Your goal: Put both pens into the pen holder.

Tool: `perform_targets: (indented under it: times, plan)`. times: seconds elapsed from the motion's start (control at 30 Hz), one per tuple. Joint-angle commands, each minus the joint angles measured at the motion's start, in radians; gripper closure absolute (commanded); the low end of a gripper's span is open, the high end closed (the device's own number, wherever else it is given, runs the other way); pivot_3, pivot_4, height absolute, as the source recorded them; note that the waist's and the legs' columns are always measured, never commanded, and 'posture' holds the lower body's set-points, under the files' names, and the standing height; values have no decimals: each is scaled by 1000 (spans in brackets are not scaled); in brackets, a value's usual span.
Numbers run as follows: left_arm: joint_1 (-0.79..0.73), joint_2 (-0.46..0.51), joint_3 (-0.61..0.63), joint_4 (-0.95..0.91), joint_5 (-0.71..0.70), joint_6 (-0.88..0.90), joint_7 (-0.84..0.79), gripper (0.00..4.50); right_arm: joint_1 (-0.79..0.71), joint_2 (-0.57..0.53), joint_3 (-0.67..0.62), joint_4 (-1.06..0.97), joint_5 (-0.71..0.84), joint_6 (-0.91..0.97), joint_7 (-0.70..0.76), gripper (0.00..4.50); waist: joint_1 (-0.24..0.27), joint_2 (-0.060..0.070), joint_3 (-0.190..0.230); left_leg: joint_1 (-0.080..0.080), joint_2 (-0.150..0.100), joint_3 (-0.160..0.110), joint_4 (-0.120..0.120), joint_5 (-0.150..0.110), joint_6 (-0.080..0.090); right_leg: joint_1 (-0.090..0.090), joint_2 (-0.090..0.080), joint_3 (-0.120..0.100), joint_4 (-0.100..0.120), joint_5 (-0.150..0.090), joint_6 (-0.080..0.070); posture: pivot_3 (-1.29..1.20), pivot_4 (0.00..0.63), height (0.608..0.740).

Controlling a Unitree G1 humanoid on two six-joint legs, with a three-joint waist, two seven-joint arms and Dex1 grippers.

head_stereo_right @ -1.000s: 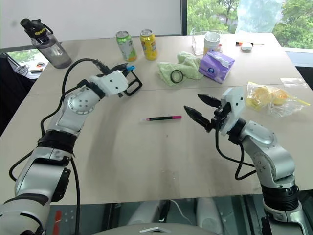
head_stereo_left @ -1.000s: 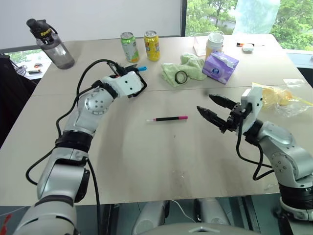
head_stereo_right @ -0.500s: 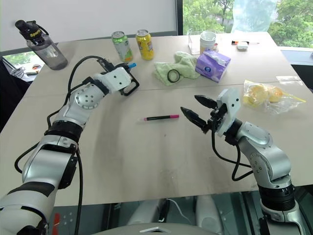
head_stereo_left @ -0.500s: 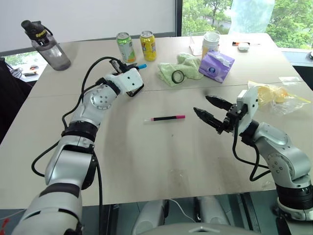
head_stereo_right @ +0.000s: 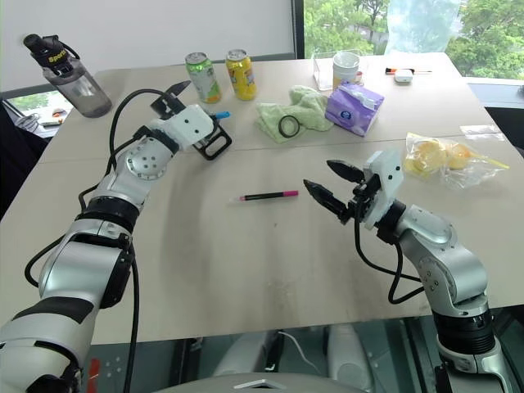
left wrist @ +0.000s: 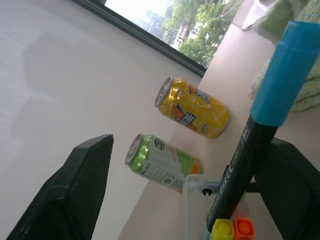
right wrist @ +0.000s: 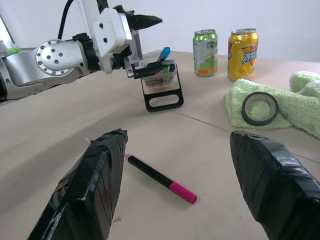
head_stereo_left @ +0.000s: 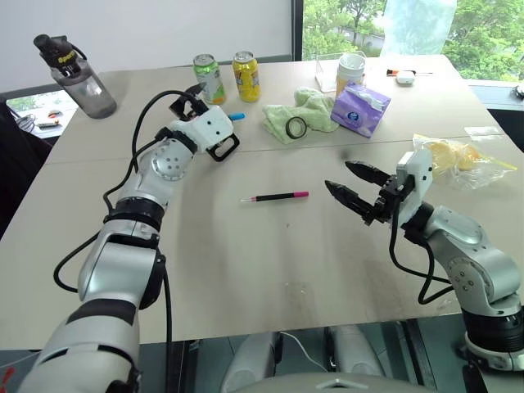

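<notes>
We see a wide beige table (head_stereo_left: 246, 270) made of two tops butted along a seam, with a white wall and a window onto green trees beyond its far edge. The pink-ended pen (head_stereo_left: 275, 196) lies flat near the middle of the table, its long axis running along the seam, pink cap toward the right gripper (head_stereo_left: 347, 185), whose black fingers stand apart and hold nothing, hovering just beside that cap. The pen holder (head_stereo_right: 212, 141) sits by the seam toward the far left corner, under the left gripper (head_stereo_right: 176, 92), whose fingers are spread wide. The blue-ended pen (left wrist: 260, 125) stands in it, tilted, blue cap uppermost (the left wrist view shows yellow and orange marker tops (left wrist: 230, 229) beside its barrel, which we cannot make out from the head). Along the far edge stand a green can (head_stereo_left: 208, 78) and a yellow can (head_stereo_left: 246, 75); the right wrist view shows the holder's black loop frame resting on the table.
</notes>
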Motion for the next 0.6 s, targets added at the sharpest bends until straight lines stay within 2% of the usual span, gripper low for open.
perform_targets:
  times: [0.03, 0.37, 0.6]
  plan:
    - [-25, 13, 40, 3, -30, 12, 16, 101, -7, -8, -15, -47, 5, -18, -2, 917, 0, 0, 0, 0, 0, 0, 0, 0, 0, 0, 0, 0, 0, 0, 0, 0, 150, 740]
    - [-37, -8, 57, 19, -71, 16, -17, 101, -13, -8, -8, -40, -3, -24, 2, 917, 0, -1, -1, 0, 0, 0, 0, 0, 0, 0, 0, 0, 0, 0, 0, 0, 150, 740]
    - [10, -71, 101, -80, -216, -12, -200, 101, 5, -8, -8, -54, -10, -27, -1, 917, 0, -2, -1, 0, 0, 0, 1, 0, 0, 0, 0, 0, 0, 0, 0, 0, 150, 740]
